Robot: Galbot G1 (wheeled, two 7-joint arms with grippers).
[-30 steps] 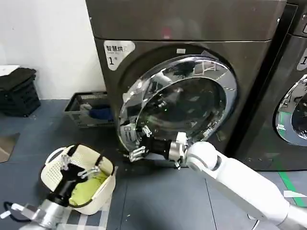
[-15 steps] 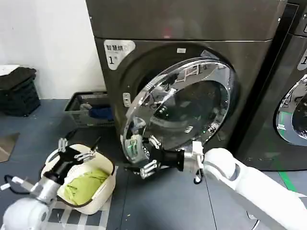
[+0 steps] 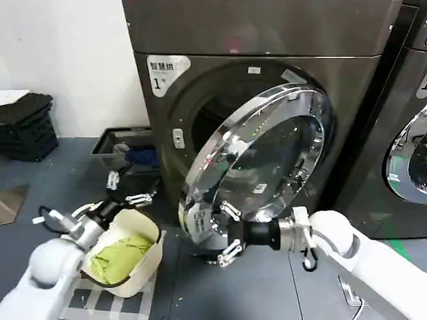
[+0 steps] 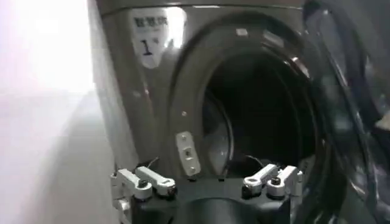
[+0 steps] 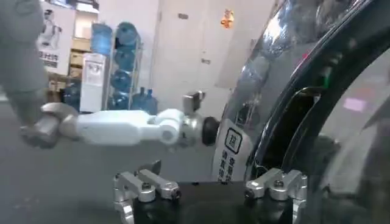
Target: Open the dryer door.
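Dryer door stood partly swung out from the dryer, hinged on the robot's right side, free edge pointing toward the robot's left and down. Drum opening exposed behind it on the left half. Right tool sat at the door's low free edge, fingers spread, nothing clamped; upper finger just at the chrome rim near the sticker, contact probably there but hard to confirm from the head view. Door lay up and to the right of the right tool, so further swing meant pushing the free edge outward and toward the robot's right, around the hinge. Right arm clearly the nearer one. Left tool hung open and empty over the basket on the floor, well apart from the door, aimed at the drum opening in its wrist view. Hinge side hidden behind the door itself. Door's inner face only partly seen. Right wrist view gave rim and reflections; exact touch point unclear. Second machine cut off at right edge.
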